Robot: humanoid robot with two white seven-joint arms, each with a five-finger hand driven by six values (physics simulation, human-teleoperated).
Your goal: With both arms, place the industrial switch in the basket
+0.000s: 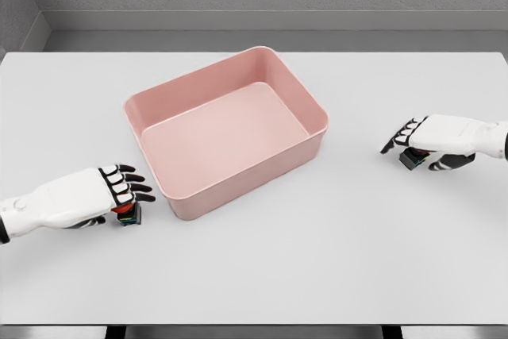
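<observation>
Head view: I am seeing the pink basket (pixel 226 129) sitting mid-table (pixel 317 260), tilted at an angle. My left hand (pixel 111 192) is resting near its front-left corner, fingers curling over a small red and black industrial switch (pixel 128 213) on the tabletop. My right hand (pixel 432 139) is lying well right of the basket, fingers closing around a dark switch (pixel 411 159).

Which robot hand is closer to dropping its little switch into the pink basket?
Probably the left hand. Its small switch sits just beside the pink basket. The right hand and its switch are farther from the basket's wall.
</observation>
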